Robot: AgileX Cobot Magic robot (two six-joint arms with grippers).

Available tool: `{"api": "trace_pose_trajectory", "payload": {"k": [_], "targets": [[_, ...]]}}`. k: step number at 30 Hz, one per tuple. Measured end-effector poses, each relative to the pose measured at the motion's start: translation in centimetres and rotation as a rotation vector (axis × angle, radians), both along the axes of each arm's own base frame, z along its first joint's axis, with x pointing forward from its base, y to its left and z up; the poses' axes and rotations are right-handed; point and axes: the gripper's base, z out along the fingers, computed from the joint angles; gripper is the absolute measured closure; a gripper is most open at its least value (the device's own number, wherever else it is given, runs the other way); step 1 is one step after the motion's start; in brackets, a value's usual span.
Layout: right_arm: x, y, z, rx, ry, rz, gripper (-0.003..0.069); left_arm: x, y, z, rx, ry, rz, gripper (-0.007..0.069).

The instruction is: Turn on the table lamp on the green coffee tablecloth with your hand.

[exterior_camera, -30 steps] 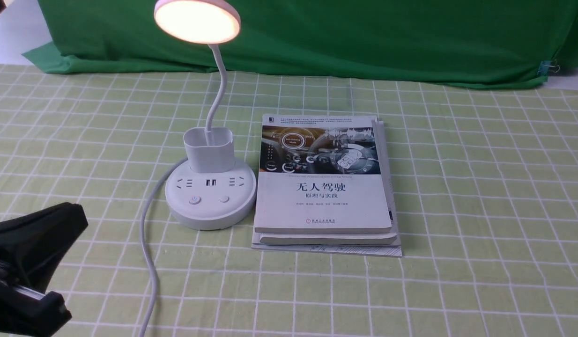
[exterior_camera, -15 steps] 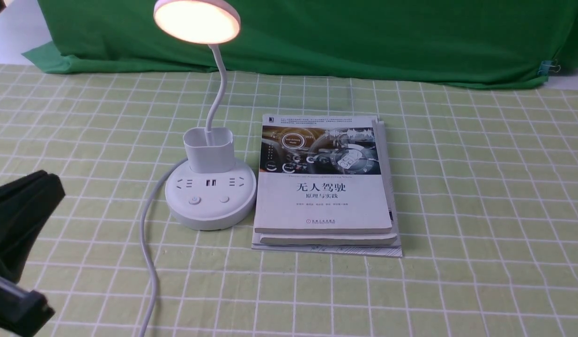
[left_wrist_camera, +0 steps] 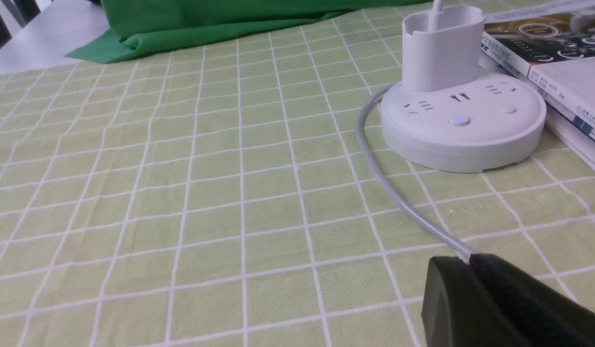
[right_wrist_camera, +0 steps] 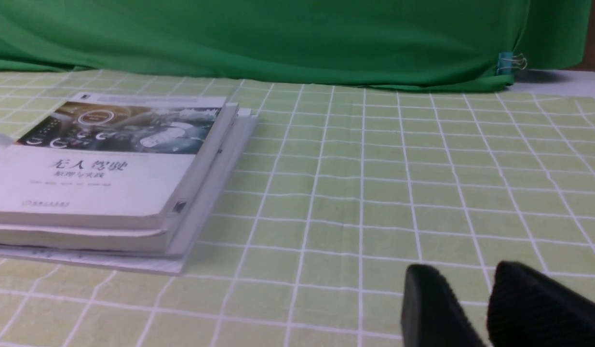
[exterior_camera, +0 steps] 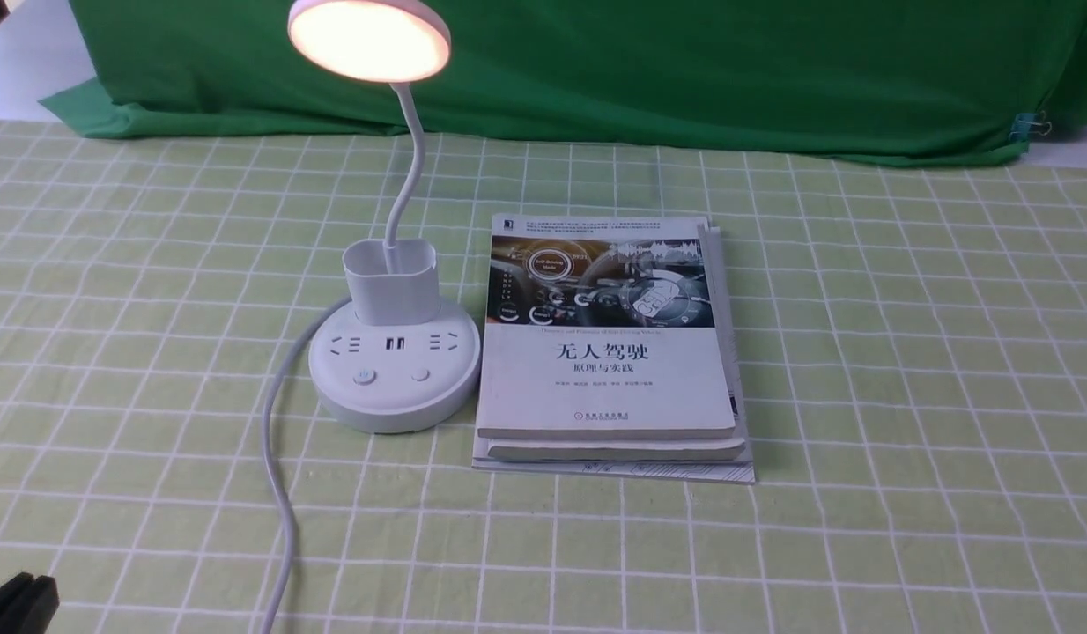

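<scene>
The lamp (exterior_camera: pixel 394 370) stands on the checked tablecloth (exterior_camera: pixel 905 370) a little left of the middle of the front view, and its round head (exterior_camera: pixel 368 40) glows warm at about 12 o'clock from the base. A thin neck (exterior_camera: pixel 409 167) curves down from the head into the white cup (exterior_camera: pixel 391 283), which sits on the far part of the round base. The base top shows sockets and two buttons (exterior_camera: pixel 364 377); in the left wrist view the button nearer the cord (left_wrist_camera: pixel 459 120) carries a small blue light. The cord leaves the base on its left and runs toward 6 o'clock, off the near edge of the front view.

Touching the base at 3 o'clock lies a stack of books (exterior_camera: pixel 610 352), flat, with a printed cover on top. A dark green backdrop (exterior_camera: pixel 684 70) hangs at 12 o'clock, behind the cloth, with a clip (exterior_camera: pixel 1028 128) at its right end.

The left gripper (left_wrist_camera: pixel 468 260) shows only as a black tip at 8 o'clock in the front view, well apart from the lamp. Its wrist view shows the two fingers pressed together, with the cord passing just beyond them. The right gripper (right_wrist_camera: pixel 490 277) shows only in its own wrist view, low over bare cloth, fingers slightly spread with a narrow gap and nothing between them.
</scene>
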Motion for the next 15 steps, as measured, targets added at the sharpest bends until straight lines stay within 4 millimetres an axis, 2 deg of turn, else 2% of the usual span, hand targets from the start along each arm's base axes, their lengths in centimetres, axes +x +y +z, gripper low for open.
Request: {"api": "trace_pose_trajectory", "payload": {"k": [15], "targets": [[0.0,0.0,0.0,0.0,0.0,0.0,0.0414,-0.01,-0.06,0.11,-0.029,-0.011,-0.002,0.0606]]}}
